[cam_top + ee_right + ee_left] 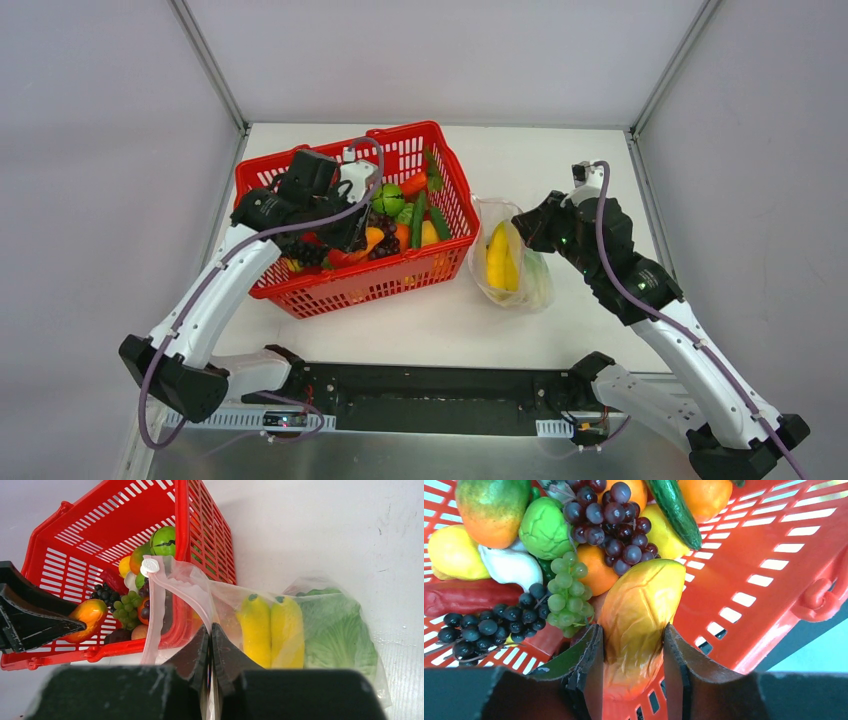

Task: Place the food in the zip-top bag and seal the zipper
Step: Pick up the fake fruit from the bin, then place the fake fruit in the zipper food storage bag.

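Observation:
My left gripper [355,236] is down in the red basket [400,282], shut on an orange-yellow toy fruit [639,605] that sits between both fingers. My right gripper [527,224] is shut on the mouth edge of the clear zip-top bag [515,285], right of the basket. In the right wrist view the jaws [210,635] pinch the plastic by the pink zipper [155,615], whose white slider [149,566] is at the far end. The mouth gapes toward the basket. Yellow bananas [272,630] and a green cabbage [335,635] lie inside the bag.
The basket holds several more toys: dark grapes [616,522], green grapes [566,595], a cucumber [674,510], an orange [596,572], a lemon [454,552]. Its right wall [205,540] stands close beside the bag. Grey enclosure walls surround the white table [560,160].

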{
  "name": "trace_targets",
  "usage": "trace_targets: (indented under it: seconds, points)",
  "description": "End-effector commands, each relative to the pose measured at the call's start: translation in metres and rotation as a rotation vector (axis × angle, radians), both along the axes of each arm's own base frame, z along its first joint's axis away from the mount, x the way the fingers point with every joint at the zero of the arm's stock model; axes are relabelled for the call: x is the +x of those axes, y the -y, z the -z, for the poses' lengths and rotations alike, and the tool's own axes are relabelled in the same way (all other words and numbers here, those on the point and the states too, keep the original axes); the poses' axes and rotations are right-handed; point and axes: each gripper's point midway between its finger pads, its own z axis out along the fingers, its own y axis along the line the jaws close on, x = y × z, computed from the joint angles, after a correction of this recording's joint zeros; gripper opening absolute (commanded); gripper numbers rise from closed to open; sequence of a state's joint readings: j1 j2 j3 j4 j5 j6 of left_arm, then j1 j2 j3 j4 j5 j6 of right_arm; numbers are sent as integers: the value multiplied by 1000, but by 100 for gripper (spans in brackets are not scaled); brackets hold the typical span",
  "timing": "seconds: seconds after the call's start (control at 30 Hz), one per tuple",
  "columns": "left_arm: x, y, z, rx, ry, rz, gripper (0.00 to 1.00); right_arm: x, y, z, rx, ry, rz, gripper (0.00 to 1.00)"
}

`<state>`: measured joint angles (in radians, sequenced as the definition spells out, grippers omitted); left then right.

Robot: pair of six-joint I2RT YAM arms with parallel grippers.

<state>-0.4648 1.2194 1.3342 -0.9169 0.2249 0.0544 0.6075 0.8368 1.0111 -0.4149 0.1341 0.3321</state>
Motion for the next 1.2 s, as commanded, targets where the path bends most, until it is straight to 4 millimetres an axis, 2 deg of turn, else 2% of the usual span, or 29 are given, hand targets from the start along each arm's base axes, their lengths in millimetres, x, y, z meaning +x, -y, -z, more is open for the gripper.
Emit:
trace_targets:
  seconds: [0.0, 0.17, 0.23, 0.4, 0.47, 0.5, 0.6, 0.73, 0.83, 0.97, 1.17]
  points:
    - [6, 1, -18, -51, 88, -48, 0, 1, 1, -19, 38, 63, 5, 6]
    - [15, 4, -47, -154, 209, -112, 0, 1, 0, -20, 42, 63, 2, 6]
    - [17, 14, -64, -241, 257, -106, 0, 1, -1, -18, 43, 58, -2, 6]
    - [1, 64, -118, -579, 324, 72, 0, 0, -1, -21, 49, 63, -2, 6]
    - [-5, 81, -143, -710, 360, 136, 0, 0, -1, -22, 51, 66, -1, 6]
    - [-6, 90, -163, -779, 415, 181, 0, -1, -1, -22, 51, 67, -4, 6]
    - [-25, 120, -190, -873, 513, 347, 0, 0, -3, -22, 52, 62, -8, 6]
    - [-48, 157, -205, -861, 611, 543, 0, 0, -5, -20, 54, 54, -16, 6]
    - [-56, 182, -214, -925, 648, 650, 0, 0, -5, -21, 58, 56, -16, 6]
    - [-66, 202, -227, -1027, 686, 748, 0, -1, -3, -22, 57, 61, -12, 6]
    - [-79, 234, -223, -1168, 665, 890, 0, 0, -2, -23, 55, 64, -5, 6]
